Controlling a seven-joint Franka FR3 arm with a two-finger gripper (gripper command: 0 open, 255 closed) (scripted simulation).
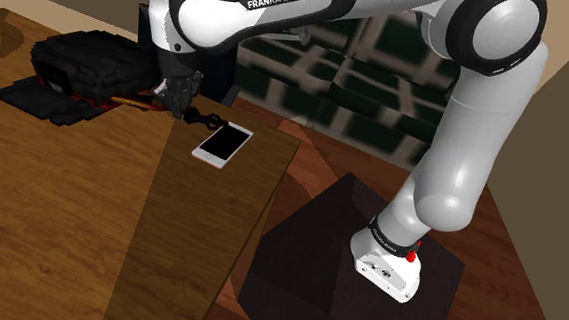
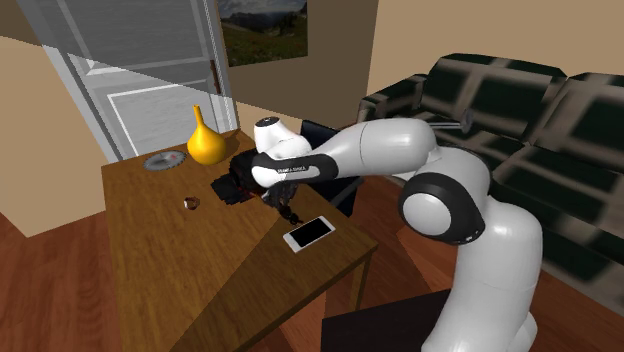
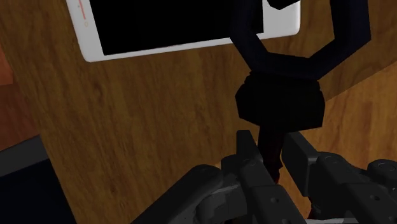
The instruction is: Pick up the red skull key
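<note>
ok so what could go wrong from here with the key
1. The hand pinches the key only by its thin shaft, with the bulky head and ring well beyond the grip, so it may swing or slip out on the lift.
2. The ring overlaps the phone in the wrist view; a swinging key could nudge it, and it lies near the table edge.

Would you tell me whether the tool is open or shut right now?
Shut on the dark key: the tool has both fingers pressed against its thin shaft.
</note>
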